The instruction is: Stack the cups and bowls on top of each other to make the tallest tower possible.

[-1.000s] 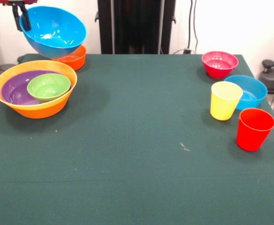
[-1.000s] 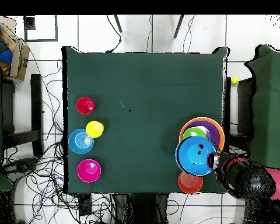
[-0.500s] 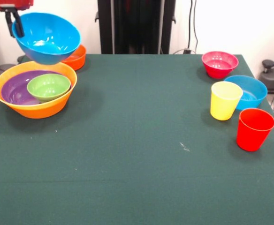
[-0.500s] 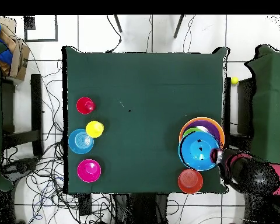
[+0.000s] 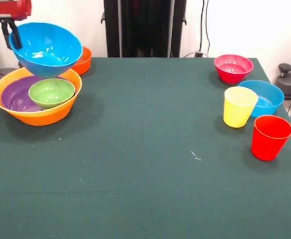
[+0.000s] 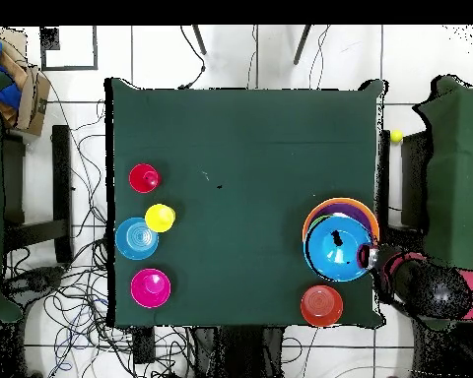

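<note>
Pincer [image 5: 12,31] clamped on blue bowl's [image 5: 46,49] rim — bowl tilted, above the tower [image 5: 36,94].

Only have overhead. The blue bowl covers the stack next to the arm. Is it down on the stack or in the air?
Observer: In the air. The front view shows the blue bowl hanging tilted above the large yellow-orange bowl, not resting on anything.
Operator: What's under it?
Observer: A purple bowl is nested in the yellow-orange one, and a green bowl sits inside the purple one.
Operator: Grip?
Observer: The gripper is shut on the blue bowl's rim, at the bowl's raised side.
</note>
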Controlling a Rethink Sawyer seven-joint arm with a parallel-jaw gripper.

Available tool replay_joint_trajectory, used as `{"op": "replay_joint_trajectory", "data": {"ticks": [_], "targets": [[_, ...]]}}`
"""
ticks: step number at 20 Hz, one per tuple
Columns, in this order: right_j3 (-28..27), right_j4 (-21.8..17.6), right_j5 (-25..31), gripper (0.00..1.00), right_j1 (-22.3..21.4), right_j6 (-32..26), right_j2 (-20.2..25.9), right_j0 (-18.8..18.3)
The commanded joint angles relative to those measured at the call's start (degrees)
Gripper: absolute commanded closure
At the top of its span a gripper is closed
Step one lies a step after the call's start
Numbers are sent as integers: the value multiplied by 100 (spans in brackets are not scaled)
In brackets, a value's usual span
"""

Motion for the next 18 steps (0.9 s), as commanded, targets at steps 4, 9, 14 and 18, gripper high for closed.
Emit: {"op": "replay_joint_trajectory", "data": {"ticks": [4,9,14,18], "targets": [[-174,-467,84,100,312,-835,-293,198],[-208,-450,135,100,317,-833,-285,202],[-205,-463,127,100,308,-856,-258,221],[-174,-460,119,100,285,-818,-270,221]]}}
